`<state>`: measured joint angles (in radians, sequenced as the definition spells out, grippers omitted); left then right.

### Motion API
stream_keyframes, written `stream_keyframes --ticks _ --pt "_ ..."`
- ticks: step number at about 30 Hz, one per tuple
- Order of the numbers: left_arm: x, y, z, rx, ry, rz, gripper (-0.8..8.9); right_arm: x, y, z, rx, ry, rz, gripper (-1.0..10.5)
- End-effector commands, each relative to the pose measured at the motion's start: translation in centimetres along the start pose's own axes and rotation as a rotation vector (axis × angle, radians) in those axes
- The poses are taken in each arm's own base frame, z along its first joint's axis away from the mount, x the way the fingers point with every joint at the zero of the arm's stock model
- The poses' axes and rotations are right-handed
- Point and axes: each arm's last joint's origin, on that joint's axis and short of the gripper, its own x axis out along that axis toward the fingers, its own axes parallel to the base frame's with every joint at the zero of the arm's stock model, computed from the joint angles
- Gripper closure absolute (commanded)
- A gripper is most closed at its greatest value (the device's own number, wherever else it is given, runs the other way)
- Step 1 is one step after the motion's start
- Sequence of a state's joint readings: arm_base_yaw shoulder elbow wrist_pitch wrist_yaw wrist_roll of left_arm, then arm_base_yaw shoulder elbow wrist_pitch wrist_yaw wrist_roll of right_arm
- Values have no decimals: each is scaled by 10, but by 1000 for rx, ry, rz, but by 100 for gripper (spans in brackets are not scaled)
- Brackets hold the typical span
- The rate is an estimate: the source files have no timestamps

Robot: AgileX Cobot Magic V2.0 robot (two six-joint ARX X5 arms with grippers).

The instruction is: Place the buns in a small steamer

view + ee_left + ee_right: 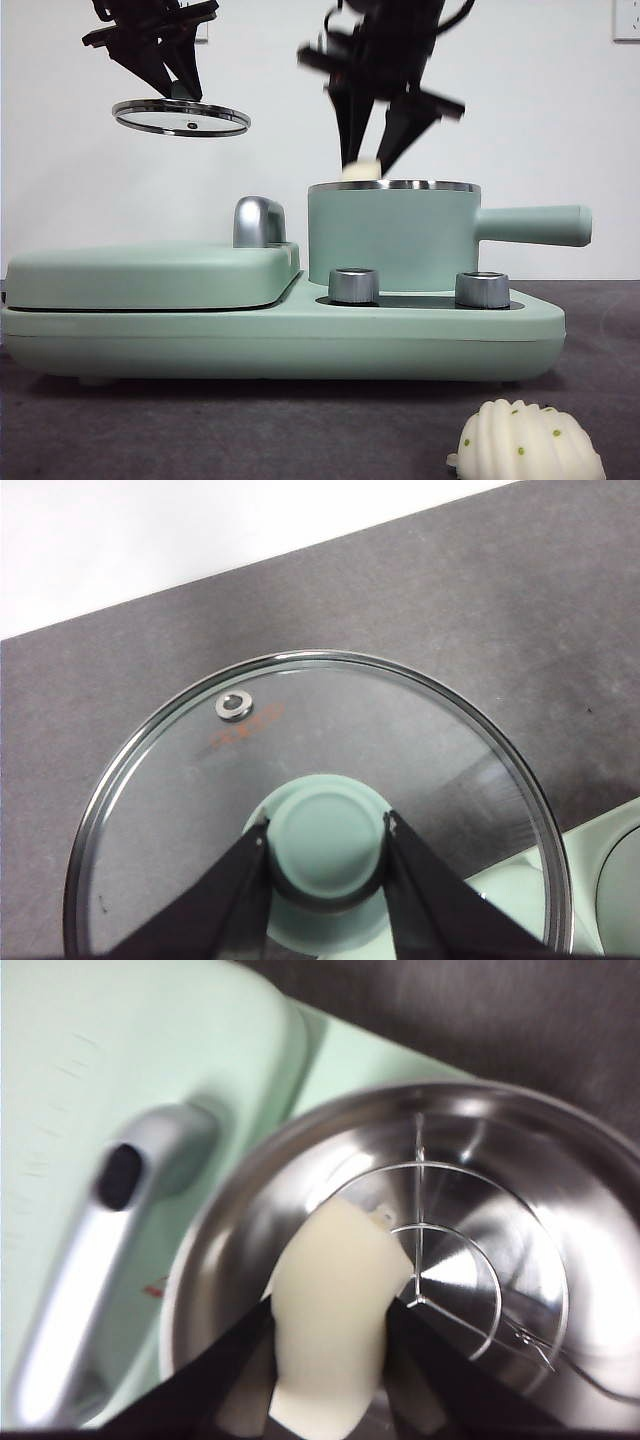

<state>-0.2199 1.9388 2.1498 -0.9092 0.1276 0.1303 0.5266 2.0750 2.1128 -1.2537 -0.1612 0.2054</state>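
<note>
Buns first, nearest one out — the ridged shell-shaped bun lies on the dark surface, soft-looking, best pinched lightly across its sides. Behind it, my right end effector is closed on the smooth cream bun above the small steamer. My left end effector clamps the glass lid knob aloft — its reddish print is unreadable.

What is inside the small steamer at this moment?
The small steamer holds a wire rack on its steel bottom. The smooth bun hangs over the opening, gripped by the right gripper. The bun hides part of the bottom.
</note>
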Motion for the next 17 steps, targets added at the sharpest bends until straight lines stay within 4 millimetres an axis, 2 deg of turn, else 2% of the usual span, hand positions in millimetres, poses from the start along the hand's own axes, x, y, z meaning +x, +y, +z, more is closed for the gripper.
stream_keyframes --ticks 1,8,17 --pt "-4 1 9 -1 -55 3 798 16 1 6 -33 23 -3 807" --pt "-4 1 9 -1 -55 3 798 36 -4 9 -30 58 -14 792" --pt "-4 1 9 -1 -55 3 798 36 -5 9 -24 60 -17 577"
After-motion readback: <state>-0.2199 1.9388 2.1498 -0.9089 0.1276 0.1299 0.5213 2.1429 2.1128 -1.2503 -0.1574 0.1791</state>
